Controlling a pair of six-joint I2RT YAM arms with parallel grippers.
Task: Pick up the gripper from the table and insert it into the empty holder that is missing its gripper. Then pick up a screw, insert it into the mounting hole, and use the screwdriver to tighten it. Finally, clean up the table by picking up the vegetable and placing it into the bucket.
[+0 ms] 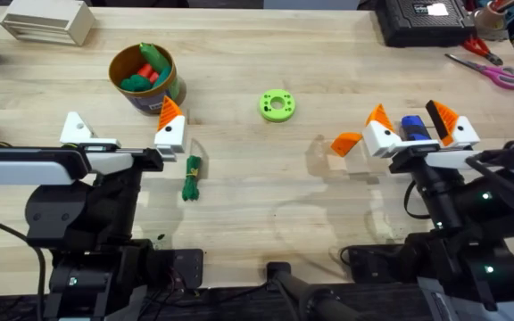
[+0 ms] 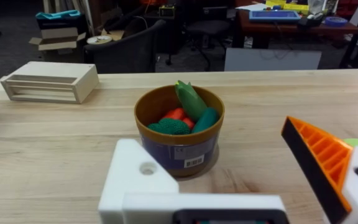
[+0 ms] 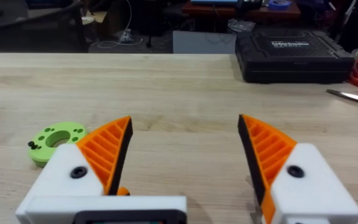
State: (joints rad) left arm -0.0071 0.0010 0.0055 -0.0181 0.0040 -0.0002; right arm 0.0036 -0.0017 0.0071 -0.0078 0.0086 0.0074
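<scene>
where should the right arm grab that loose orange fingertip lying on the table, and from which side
Grip the small loose orange ribbed wedge-shaped plastic fingertip across its narrow width near the thicker end, probably coming straight down from above. It lies flat on the bare wooden table, just left of the right gripper, so nothing crowds it. The tapered point would likely slip between open jaws.

From above, the right arm's white mounts cover part of the blue screwdriver, so its tip can't be seen. The scissors lie near the table's far right corner. Dark specks on the green disc are too small to identify as screws.
</scene>
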